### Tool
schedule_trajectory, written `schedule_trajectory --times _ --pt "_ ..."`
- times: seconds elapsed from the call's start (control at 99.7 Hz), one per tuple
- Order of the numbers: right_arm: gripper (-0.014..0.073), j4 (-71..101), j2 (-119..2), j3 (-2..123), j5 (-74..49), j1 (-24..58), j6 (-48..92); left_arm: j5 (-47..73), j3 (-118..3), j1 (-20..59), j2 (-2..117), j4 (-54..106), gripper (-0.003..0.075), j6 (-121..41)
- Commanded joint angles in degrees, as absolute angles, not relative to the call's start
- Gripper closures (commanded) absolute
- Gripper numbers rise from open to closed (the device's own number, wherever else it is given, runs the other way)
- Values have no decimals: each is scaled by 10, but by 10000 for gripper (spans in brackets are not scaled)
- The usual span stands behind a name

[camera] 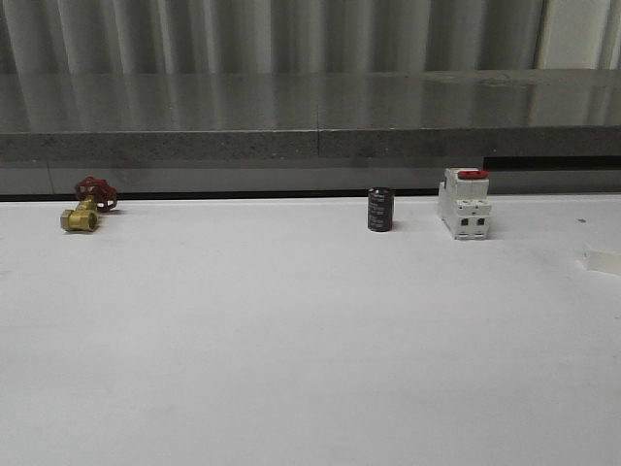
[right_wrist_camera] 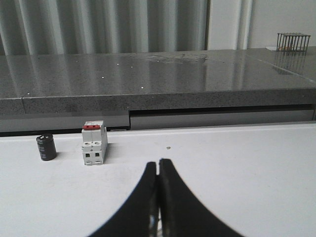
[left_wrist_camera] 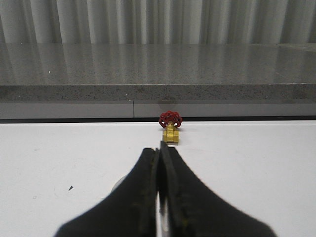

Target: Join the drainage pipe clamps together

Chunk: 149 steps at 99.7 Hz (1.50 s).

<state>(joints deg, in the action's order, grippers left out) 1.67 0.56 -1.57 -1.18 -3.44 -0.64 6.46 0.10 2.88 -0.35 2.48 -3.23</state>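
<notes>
Both black grippers, left (left_wrist_camera: 159,163) and right (right_wrist_camera: 158,170), are sitting with jaws pressed together, gripping nothing. A black cylindrical capacitor (camera: 380,210) is standing just left of the white red-topped switch block (camera: 464,203); a brass red-handled valve (camera: 87,206) is lying far left of it. Cannot tell where the clamps are.

Matt white table (camera: 291,349); polished speckled stone ledge (camera: 310,107); valve (camera: 80,217) probably brass.

Far edge of white table (camera: 291,340), front view: brass valve (camera: 80,217) with red handwheel at left; dark cylindrical capacitor (camera: 380,210) standing upright right of centre. White switch block (camera: 464,204) with red top stands just beside the capacitor, on its right, not touching. Grey speckled ledge (camera: 310,116) runs behind all three.
</notes>
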Motion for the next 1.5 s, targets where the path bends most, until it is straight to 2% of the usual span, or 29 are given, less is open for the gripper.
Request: schedule_trajectory --times 0.0,0.532,0.733,0.993,1.254,1.355,1.485 --pt "660 17 17 -6 32 -35 0 18 26 31 -18 29 741 -29" --pt "660 17 17 -6 32 -35 0 -17 25 31 -18 29 741 -29" --pt "660 17 17 -6 32 -35 0 0 -14 31 -16 28 741 -29" --pt "660 17 17 -6 32 -35 0 134 -145 31 39 6 741 -29" --pt "660 17 17 -6 32 -35 0 286 -269 31 181 6 733 -29" --pt "660 17 17 -6 32 -35 0 330 -310 31 252 6 631 -29" --pt "660 17 17 -6 32 -35 0 337 -345 31 329 5 363 -29"
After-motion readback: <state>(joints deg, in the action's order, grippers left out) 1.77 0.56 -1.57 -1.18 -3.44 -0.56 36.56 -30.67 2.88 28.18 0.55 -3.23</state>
